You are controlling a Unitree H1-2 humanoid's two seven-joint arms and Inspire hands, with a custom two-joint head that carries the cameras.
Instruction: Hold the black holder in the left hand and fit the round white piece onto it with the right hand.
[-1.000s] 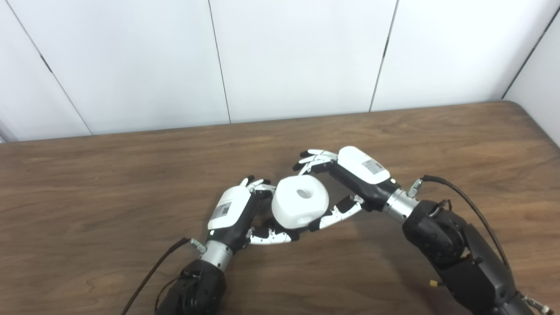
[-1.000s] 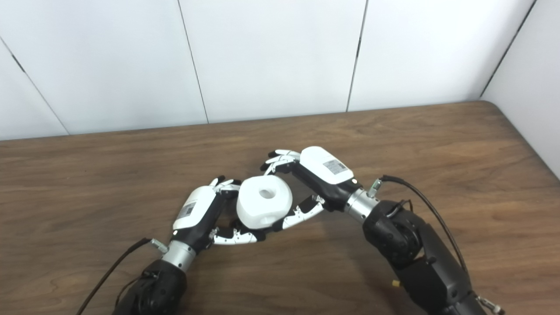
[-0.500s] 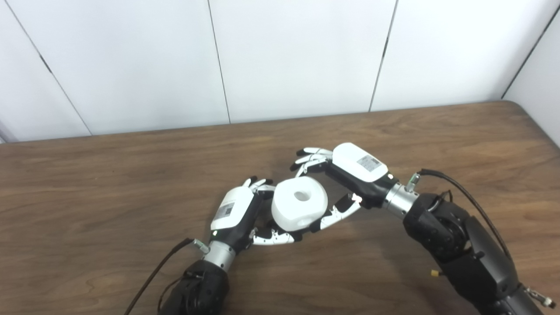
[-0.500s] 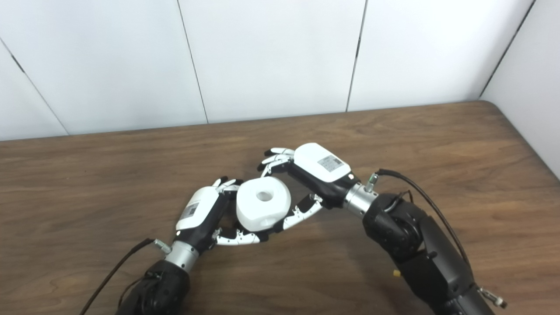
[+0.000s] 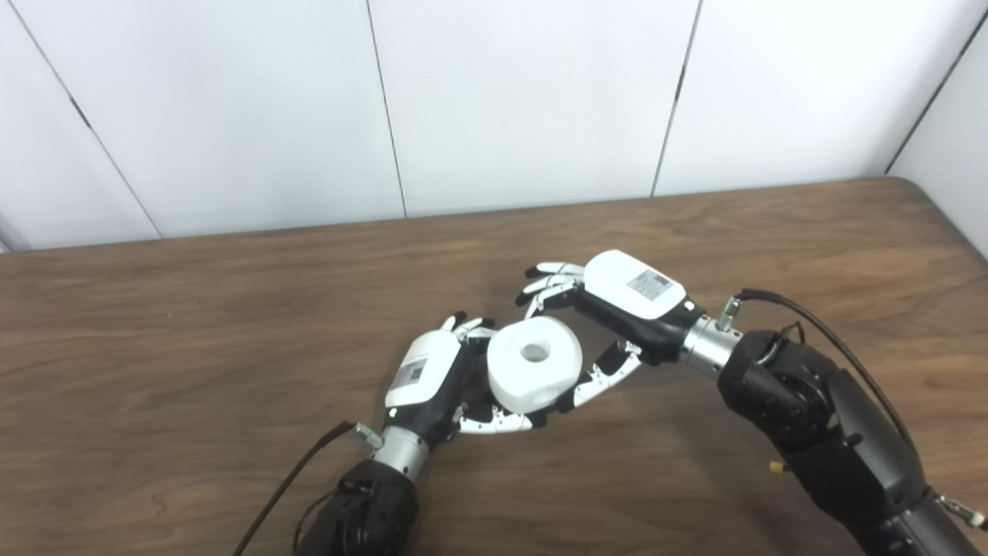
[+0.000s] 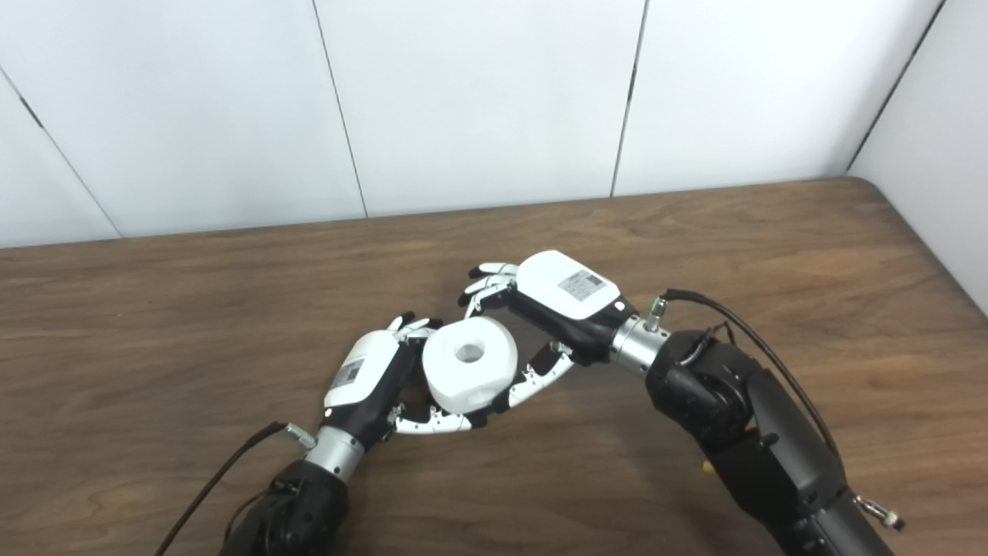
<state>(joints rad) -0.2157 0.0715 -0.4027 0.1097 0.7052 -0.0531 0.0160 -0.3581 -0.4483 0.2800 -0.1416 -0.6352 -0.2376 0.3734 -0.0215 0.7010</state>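
White round piece [image 5: 534,372], hole facing up, held above desk [image 5: 193,324] between both hands. Left hand [image 5: 432,382] just left of piece, fingers [image 5: 494,422] curled beneath. Right hand [image 5: 617,309] just right, fingers [image 5: 598,378] spread around piece. Black holder hidden.

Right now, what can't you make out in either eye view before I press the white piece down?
- Black holder: hidden in both views behind the round white piece and the left hand.
- Whether the piece is seated: its underside is out of sight.
- Right hand grip: its palm side faces away, contact unclear.
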